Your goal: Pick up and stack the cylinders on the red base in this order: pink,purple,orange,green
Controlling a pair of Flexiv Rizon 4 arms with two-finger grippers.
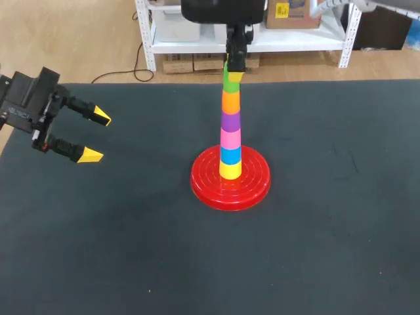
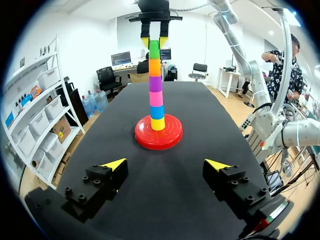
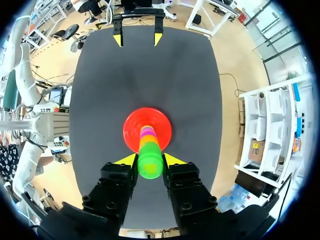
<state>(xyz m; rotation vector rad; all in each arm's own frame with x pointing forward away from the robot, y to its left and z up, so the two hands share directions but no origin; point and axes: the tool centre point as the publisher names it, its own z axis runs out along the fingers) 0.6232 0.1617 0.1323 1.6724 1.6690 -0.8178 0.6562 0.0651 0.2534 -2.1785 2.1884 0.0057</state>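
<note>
Cylinders stand in one upright column on the red base (image 1: 203, 189) near the middle of the dark table (image 1: 328, 249). From the bottom they run yellow cylinder (image 1: 230, 170), blue cylinder (image 1: 230, 155), pink cylinder (image 1: 230, 138), purple cylinder (image 1: 230, 121), orange cylinder (image 1: 230, 102) and green cylinder (image 1: 231, 82). The four named colours therefore lie in the order asked for, though they rest on the yellow and blue pieces, not directly on the base. The right gripper (image 2: 154, 42) hangs over the column from above with a yellow tip pressed to each side of the green cylinder, so it appears to be clamped on that top piece. By this reading only the release and a clean lift away are left, and no loose cylinder shows on the table. The left gripper (image 1: 96, 136) hovers well apart from the stack at the table's left side, its fingers spread wide with nothing between them. The head view hides most of the right gripper's hold behind the arm's own body. The left wrist view shows the whole column side-on and the two tips flanking the green top. The right wrist view looks straight down the stack, shows both fingers hugging the green cylinder, and puts the left gripper at the table's far end.
</note>
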